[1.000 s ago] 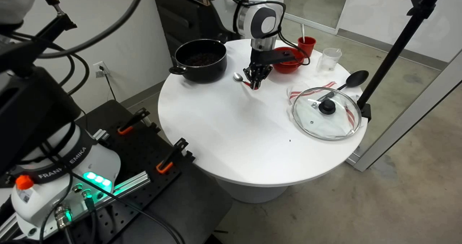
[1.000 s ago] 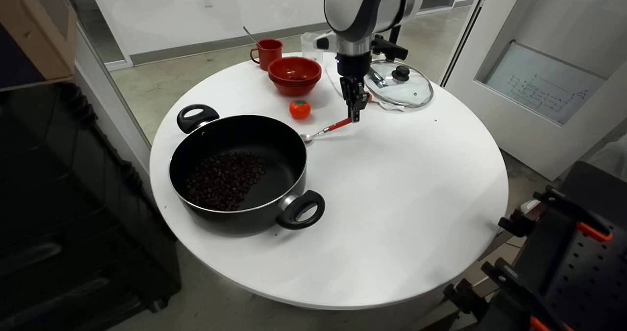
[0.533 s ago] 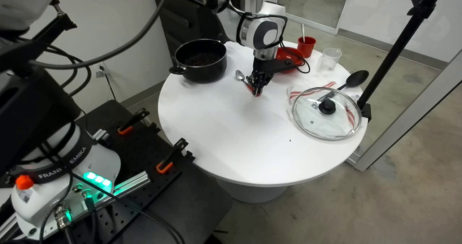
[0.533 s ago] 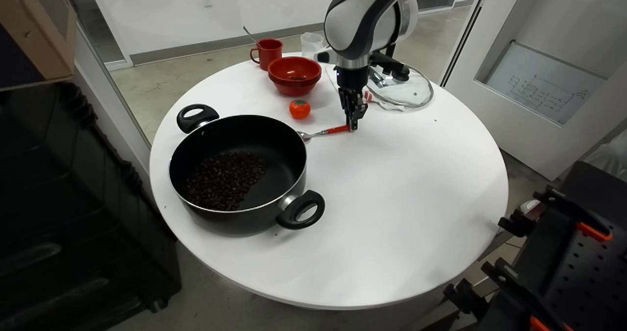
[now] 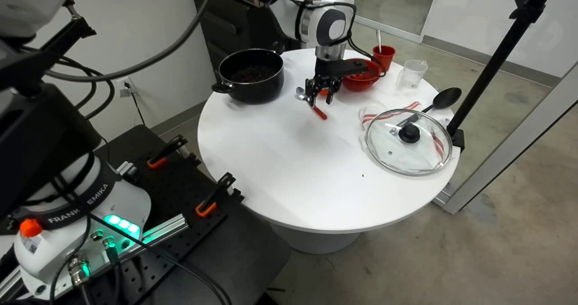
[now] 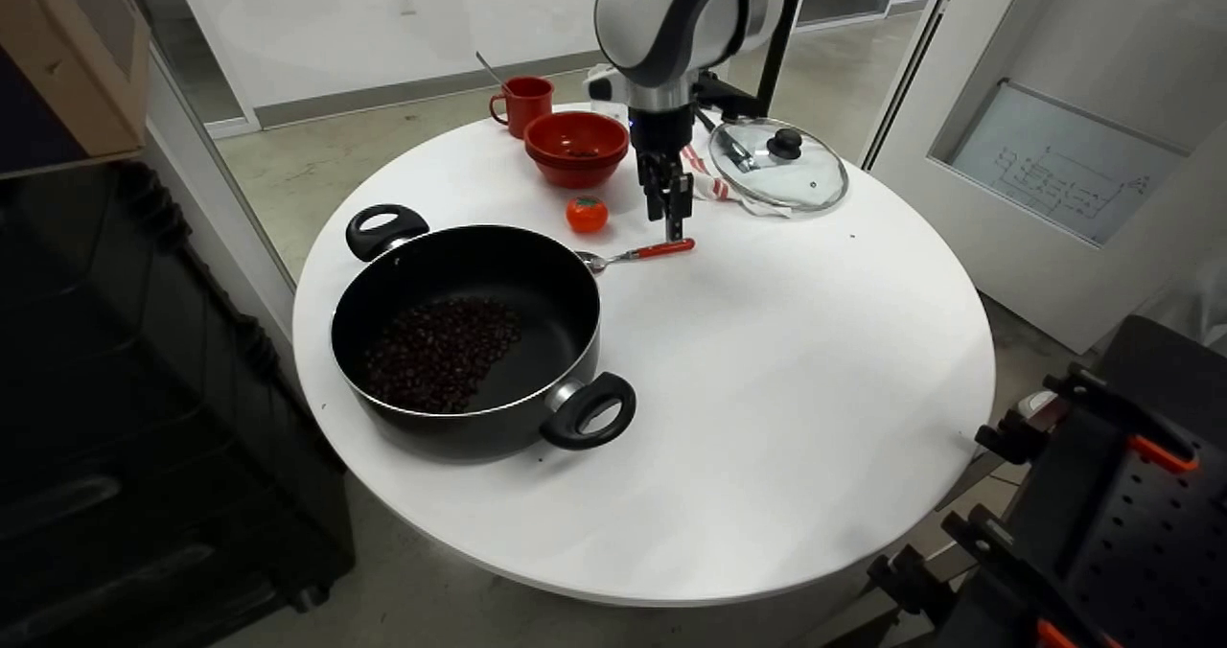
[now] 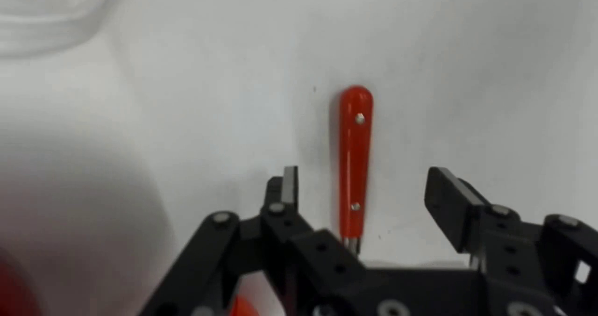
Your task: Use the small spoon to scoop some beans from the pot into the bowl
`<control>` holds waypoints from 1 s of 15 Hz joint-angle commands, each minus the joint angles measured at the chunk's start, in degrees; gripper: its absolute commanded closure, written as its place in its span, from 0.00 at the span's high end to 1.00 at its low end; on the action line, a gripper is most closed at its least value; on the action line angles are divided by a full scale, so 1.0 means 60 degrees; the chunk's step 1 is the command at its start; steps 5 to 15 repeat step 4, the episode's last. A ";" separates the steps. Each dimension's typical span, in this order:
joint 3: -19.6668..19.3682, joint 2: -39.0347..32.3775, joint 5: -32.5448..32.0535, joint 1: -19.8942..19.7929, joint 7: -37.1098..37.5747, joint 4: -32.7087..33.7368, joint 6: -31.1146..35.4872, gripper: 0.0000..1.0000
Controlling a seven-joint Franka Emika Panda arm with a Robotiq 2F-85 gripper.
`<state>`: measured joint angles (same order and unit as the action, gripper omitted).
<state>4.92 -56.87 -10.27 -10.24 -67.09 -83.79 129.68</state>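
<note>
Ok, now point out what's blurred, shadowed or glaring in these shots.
Wrist view: the small spoon's handle fairly sharp with a soft shadow along its left, the red shape at lower left blurred; in an exterior view, beans merge into the dim inside of the pot, and base lights glow bleached white-green.

In an exterior view the arm (image 5: 286,20) is standing bent, with its wrist (image 5: 332,23) pointing steeply down. The gripper (image 7: 363,171) is hanging beneath it; in the wrist view its two black fingers (image 7: 449,208) are standing well apart. The base (image 5: 63,237) is showing green lights (image 5: 122,224).
</note>
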 commanded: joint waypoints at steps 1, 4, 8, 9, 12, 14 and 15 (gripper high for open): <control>0.0203 0.1264 0.0414 0.0616 0.0770 -0.0139 -0.1657 1.00; 0.0626 0.2107 0.1025 0.0991 0.1449 0.0126 -0.2704 1.00; 0.0626 0.2107 0.1025 0.0991 0.1449 0.0126 -0.2704 1.00; 0.0626 0.2107 0.1025 0.0991 0.1449 0.0126 -0.2704 1.00; 0.0626 0.2107 0.1025 0.0991 0.1449 0.0126 -0.2704 1.00; 0.0626 0.2107 0.1025 0.0991 0.1449 0.0126 -0.2704 1.00; 0.0626 0.2107 0.1025 0.0991 0.1449 0.0126 -0.2704 1.00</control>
